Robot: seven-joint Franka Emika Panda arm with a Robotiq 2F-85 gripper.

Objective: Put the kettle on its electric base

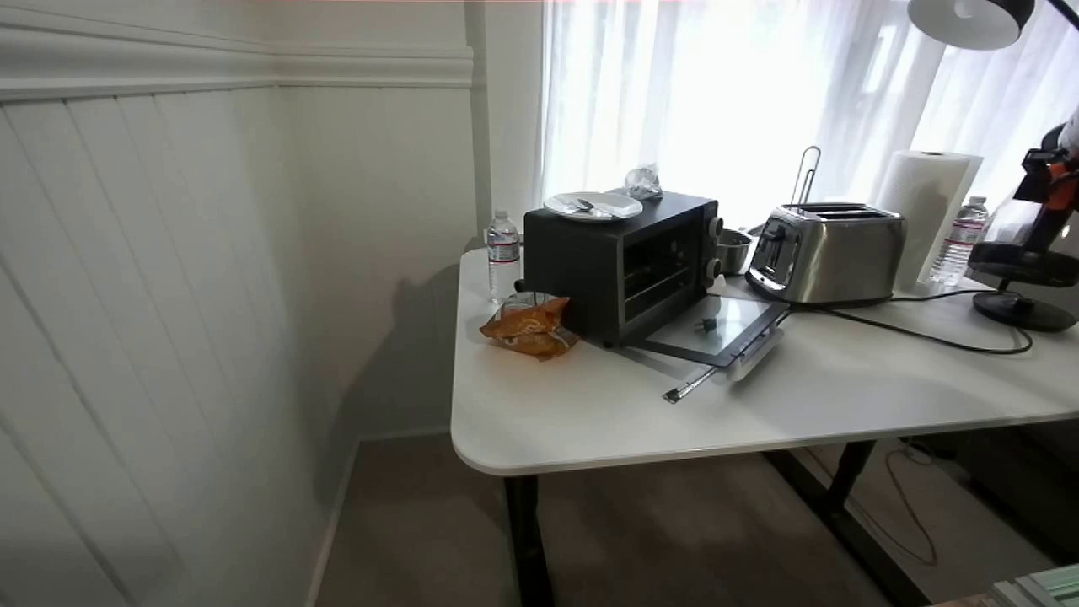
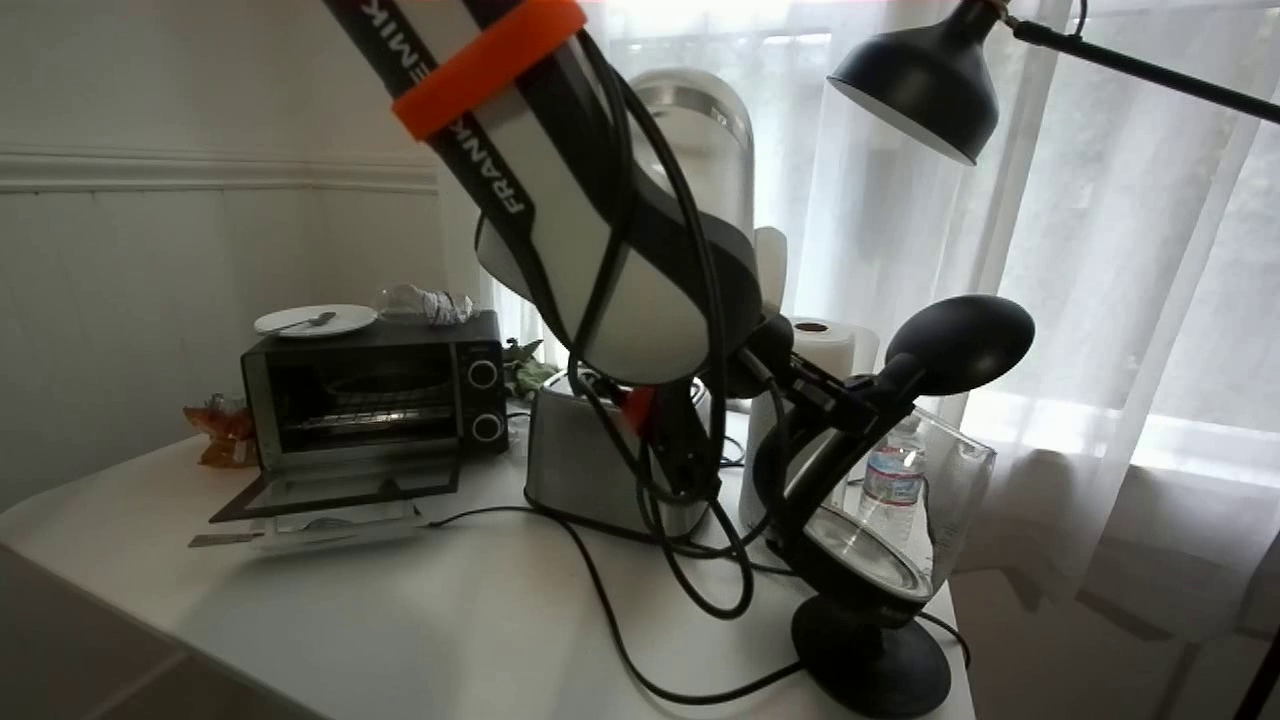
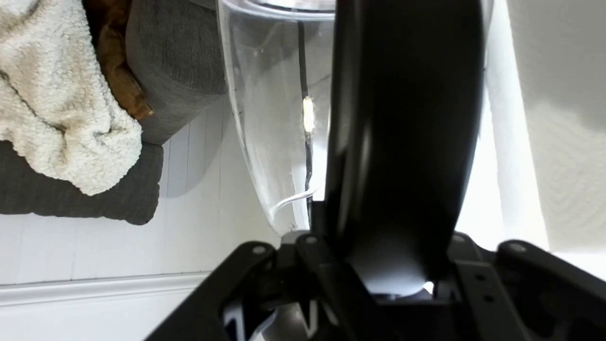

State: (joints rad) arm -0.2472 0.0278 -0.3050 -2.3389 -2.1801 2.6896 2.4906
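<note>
The claw point(image 2: 856, 396) is clenched on the kettle point(image 2: 868, 562) by its handle point(image 2: 832, 464), tilting it over the base point(image 2: 882, 665); whether they touch, I cannot tell

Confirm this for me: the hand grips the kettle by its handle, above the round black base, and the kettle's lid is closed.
The lid is the error: it is open, raised off the top of the kettle, as an exterior view shows. The rest holds: the hand grips the kettle by its handle, above the round black base.
</note>
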